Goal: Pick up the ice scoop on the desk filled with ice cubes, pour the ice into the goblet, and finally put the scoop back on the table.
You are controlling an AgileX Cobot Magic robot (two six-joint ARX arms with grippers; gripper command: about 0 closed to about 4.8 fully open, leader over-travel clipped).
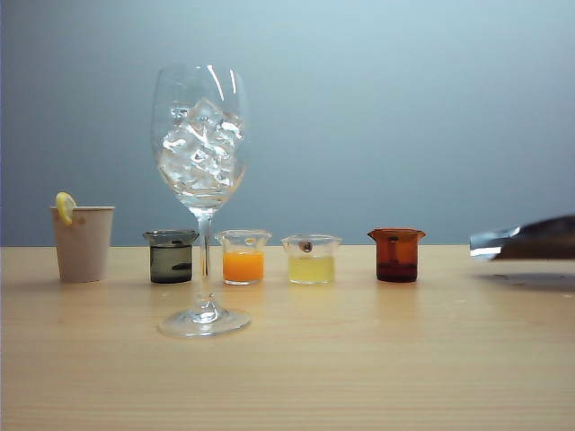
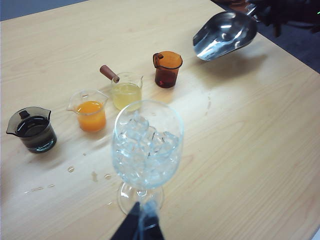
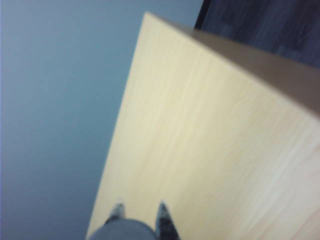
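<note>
Looks like lab test bench: bare wooden table [image 1: 377, 359], plain grey-blue backdrop wall [image 1: 404, 108], row of small glass beakers [image 1: 311, 259] holding coloured liquids.

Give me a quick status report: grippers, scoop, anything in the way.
Left gripper up near goblet, shut on nothing. Right gripper shut on scoop, empty, above table at right edge. Ice in goblet. Nothing under scoop.
</note>
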